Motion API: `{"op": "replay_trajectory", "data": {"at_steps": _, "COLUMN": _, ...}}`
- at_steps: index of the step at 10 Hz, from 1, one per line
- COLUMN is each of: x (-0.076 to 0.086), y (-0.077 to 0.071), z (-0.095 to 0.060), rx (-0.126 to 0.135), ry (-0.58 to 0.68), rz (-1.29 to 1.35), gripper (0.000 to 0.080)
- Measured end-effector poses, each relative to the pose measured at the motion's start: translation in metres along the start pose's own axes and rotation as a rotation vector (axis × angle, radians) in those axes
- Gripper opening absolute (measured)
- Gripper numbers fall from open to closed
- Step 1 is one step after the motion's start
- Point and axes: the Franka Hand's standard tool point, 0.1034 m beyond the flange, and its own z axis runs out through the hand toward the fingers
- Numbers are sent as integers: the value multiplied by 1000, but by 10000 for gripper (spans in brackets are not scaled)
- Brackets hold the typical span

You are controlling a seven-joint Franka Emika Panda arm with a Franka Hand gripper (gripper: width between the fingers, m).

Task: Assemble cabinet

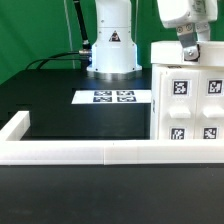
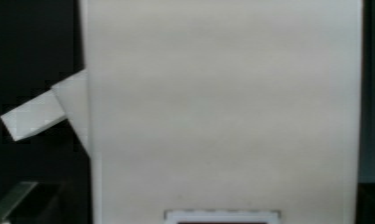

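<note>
- Green curtain backs the scene, and below it a black table (image 1: pixel 60 110) is bordered along its near edge by a low white rail frame (image 1: pixel 80 152).
- Flat on the table, near the arm's base (image 1: pixel 112 45), lies the marker board (image 1: pixel 112 97) with its four tags.
- At the exterior view's right stands the cabinet (image 1: pixel 188 95), a white box-shaped body with tagged panels facing the camera, its lower edge against the rail frame.
- Astride the cabinet's top hangs the tool (image 1: pixel 188 50), one finger reaching down in front of the upper edge; whether it touches cannot be told.
- From the wrist view, a broad white face of the cabinet (image 2: pixel 210 100) fills the picture, with a small white panel (image 2: pixel 47 110) tilted out from one side.
- The tool's fingers are apart.
- Risk, as a judgement: pressing down off-centre could tip or slide the cabinet, and the tilted panel could jam or pop loose if pushed unevenly.
</note>
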Motion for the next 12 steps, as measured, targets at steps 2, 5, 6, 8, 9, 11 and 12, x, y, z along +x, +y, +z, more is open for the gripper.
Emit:
{"op": "replay_trajectory", "data": {"at_steps": 2, "x": -7, "y": 0, "z": -11, "rx": 10, "ry": -24, "rz": 2, "gripper": 797}}
{"op": "replay_trajectory", "data": {"at_steps": 5, "x": -16, "y": -6, "z": -28, "rx": 30, "ry": -60, "rz": 3, "gripper": 797}}
{"op": "replay_trajectory", "data": {"at_steps": 6, "x": -17, "y": -7, "z": -28, "rx": 31, "ry": -66, "rz": 9, "gripper": 797}}
{"op": "replay_trajectory", "data": {"at_steps": 8, "x": -16, "y": -6, "z": -26, "rx": 28, "ry": -62, "rz": -29, "gripper": 797}}
{"op": "replay_trajectory", "data": {"at_steps": 9, "x": -17, "y": -3, "z": -25, "rx": 0, "ry": -52, "rz": -108, "gripper": 797}}
{"op": "replay_trajectory", "data": {"at_steps": 11, "x": -23, "y": -2, "z": -26, "rx": -1, "ry": -46, "rz": -375, "gripper": 797}}
{"op": "replay_trajectory", "data": {"at_steps": 12, "x": -25, "y": -2, "z": -27, "rx": -5, "ry": -49, "rz": -503, "gripper": 797}}
